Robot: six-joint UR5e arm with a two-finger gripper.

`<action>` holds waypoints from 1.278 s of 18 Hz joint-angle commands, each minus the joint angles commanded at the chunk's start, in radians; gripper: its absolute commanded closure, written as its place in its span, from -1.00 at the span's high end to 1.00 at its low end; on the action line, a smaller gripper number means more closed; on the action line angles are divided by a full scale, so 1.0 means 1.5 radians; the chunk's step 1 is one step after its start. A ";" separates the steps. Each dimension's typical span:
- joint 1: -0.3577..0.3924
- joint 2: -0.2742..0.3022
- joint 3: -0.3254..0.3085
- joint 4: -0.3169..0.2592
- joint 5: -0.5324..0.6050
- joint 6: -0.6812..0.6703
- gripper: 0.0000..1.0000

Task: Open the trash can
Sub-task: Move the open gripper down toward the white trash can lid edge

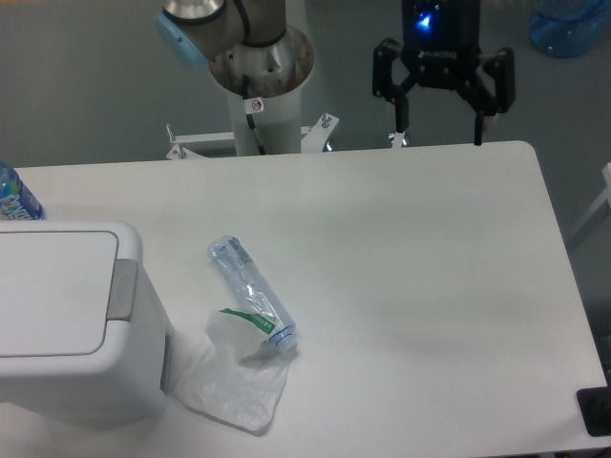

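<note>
The white boxy trash can (67, 329) stands at the table's front left. Its flat lid (48, 291) is down, and its grey push tab (121, 288) sits on the lid's right edge. My gripper (440, 134) hangs open and empty over the table's far edge at the right, well apart from the can. A blue light glows on its body.
A crushed clear plastic bottle (251, 294) lies right of the can, next to a clear plastic bag (234, 377). A blue-labelled bottle (14, 198) stands behind the can at the left edge. The arm's base (260, 76) rises behind the white table (410, 267).
</note>
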 joint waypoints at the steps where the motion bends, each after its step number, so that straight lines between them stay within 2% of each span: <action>1: 0.000 0.000 0.000 0.000 -0.002 0.000 1.00; 7: -0.005 0.001 0.002 0.000 -0.013 -0.024 1.00; 11: -0.044 -0.011 0.010 0.013 -0.010 -0.132 1.00; 19: -0.166 -0.055 0.002 0.122 -0.007 -0.399 1.00; 23: -0.218 -0.065 0.000 0.127 -0.011 -0.493 1.00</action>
